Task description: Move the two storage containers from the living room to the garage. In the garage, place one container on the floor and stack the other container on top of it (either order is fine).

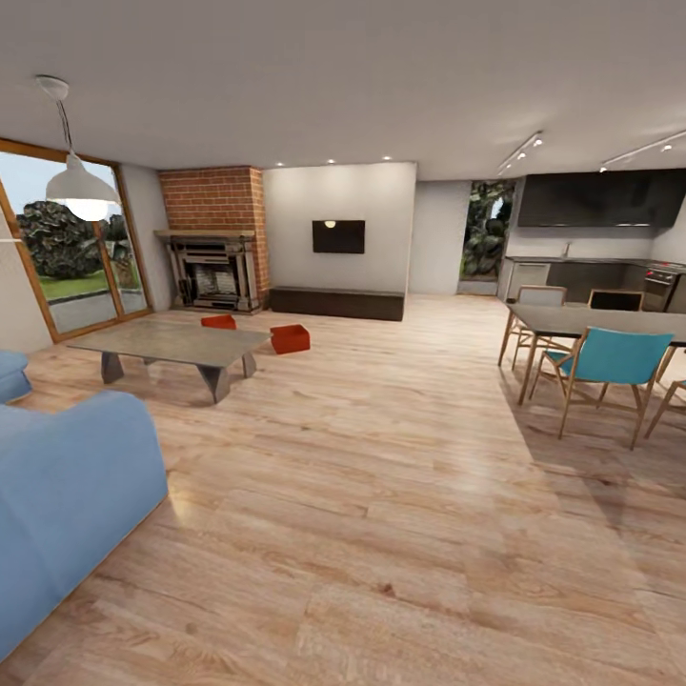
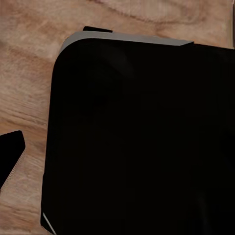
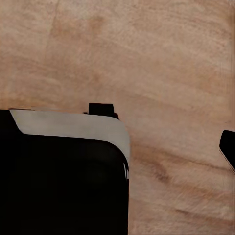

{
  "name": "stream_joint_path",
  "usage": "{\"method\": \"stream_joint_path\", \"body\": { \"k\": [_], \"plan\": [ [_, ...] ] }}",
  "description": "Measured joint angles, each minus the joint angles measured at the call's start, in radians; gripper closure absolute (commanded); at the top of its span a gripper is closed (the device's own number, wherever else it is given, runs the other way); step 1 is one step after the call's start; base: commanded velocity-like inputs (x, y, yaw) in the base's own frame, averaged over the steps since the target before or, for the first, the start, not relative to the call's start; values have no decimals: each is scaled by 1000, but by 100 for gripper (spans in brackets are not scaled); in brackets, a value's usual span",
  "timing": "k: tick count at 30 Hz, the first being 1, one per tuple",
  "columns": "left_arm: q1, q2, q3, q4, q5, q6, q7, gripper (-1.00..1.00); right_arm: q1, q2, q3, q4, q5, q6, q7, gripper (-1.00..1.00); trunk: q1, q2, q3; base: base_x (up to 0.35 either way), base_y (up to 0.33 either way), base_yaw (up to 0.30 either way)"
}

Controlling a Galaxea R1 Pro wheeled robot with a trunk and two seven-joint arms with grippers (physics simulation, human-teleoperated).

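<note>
two orange-red bins (image 1: 290, 338) sitting on the far wood-plank floor (image 1: 400, 495) of the living room, well apart from the robot — one (image 1: 218, 322) half hidden behind the far edge of the low coffee table (image 1: 176, 341), the other in the open just right of it, both in front of the brick fireplace (image 1: 214, 238). probably left there as the start point, with nothing yet carried and the garage not reached. blue sofa (image 1: 67, 495) near on the left, dining table and chairs (image 1: 600, 357) on the right, open floor between — a clear lane toward the bins.

arms seemingly tucked low, wrist cameras looking down past a dark rounded body panel (image 2: 142, 142) at the planks. can't tell how far either set of fingers is spread; nothing seen held.
</note>
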Motion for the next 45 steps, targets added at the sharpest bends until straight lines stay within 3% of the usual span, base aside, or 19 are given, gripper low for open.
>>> {"method": "stream_joint_path", "body": {
  "k": [45],
  "plan": [
    [0, 0, -3, 0, -8, 4, -8, -100, 0, 6, 1, 1, 11, 3, 0, -100, 0, 0, 0, 322, 0, 0]
  ]
}}
